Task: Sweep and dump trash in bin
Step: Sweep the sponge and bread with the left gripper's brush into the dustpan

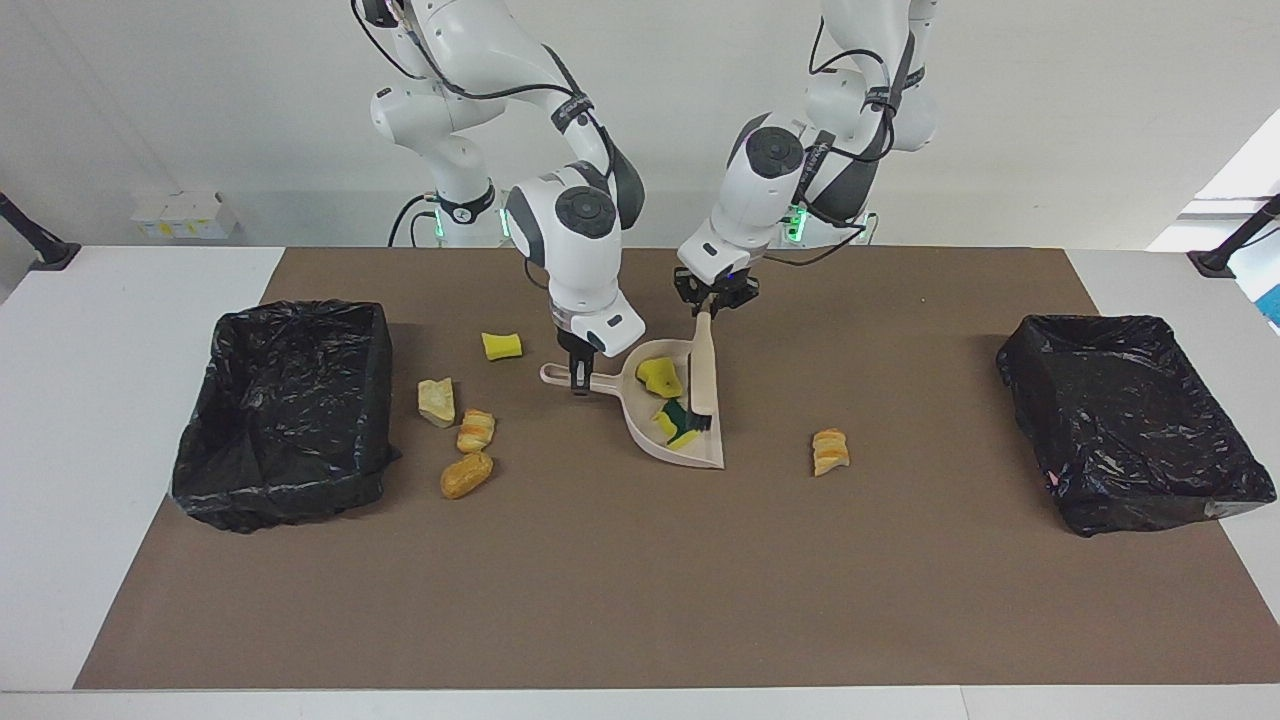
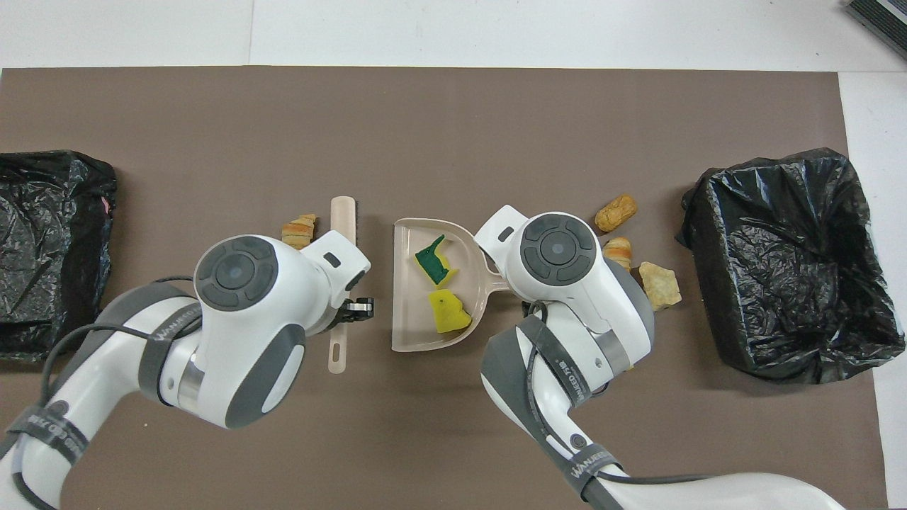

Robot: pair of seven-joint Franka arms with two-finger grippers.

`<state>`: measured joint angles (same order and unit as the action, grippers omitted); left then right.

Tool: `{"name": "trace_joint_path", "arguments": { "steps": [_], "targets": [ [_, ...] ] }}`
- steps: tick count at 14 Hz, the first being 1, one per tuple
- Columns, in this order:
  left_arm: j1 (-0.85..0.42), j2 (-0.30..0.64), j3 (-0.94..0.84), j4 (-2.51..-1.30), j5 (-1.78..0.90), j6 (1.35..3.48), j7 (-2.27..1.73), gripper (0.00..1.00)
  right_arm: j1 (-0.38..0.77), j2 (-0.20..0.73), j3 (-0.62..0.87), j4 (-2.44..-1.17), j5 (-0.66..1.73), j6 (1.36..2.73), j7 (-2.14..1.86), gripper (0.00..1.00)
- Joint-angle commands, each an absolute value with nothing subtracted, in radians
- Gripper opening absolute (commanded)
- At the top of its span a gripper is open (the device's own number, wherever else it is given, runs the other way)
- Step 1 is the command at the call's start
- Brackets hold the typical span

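Two sponges point(image 1: 668, 395) lie in the dustpan point(image 1: 680, 450), mid-surface. My right hand point(image 1: 577, 378) clamps its handle; my left hand point(image 1: 712, 300) grips the brush point(image 1: 704, 375). Five scraps wait outside. I judge sweeping half-done: next, brush the pastry point(image 1: 830, 451) toward the pan's lip.

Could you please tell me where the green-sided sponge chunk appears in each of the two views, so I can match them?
Facing view: the green-sided sponge chunk lies near the picture's middle, in the dustpan, below the plain yellow chunk.
Overhead view: it lies near the middle, in the dustpan, above the plain yellow chunk.
Shared landmark: the beige dustpan that holds both chunks.
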<state>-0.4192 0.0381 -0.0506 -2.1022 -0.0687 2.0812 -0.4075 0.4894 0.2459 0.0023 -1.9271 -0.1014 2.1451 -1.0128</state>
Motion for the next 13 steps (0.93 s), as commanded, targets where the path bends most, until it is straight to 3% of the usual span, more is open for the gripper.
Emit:
{"name": "trace_joint_path", "arguments": {
  "steps": [1,7,13],
  "targets": [
    [-0.318,0.1,-0.06,-1.982,0.024,1.941,-0.361,0.0,0.48,0.258,0.006,-1.917,-0.117,2.146,-1.034,0.0],
    [-0.103,0.118,-0.061,-2.015,0.04,2.017,0.098,0.0,0.482,0.258,0.006,-1.919,-0.117,2.145,-1.026,0.0],
    [-0.1,0.075,-0.072,-2.129,-0.033,2.04,0.17,0.0,0.483,0.258,0.006,-1.922,-0.117,2.152,-1.025,0.0]
  ]
}}
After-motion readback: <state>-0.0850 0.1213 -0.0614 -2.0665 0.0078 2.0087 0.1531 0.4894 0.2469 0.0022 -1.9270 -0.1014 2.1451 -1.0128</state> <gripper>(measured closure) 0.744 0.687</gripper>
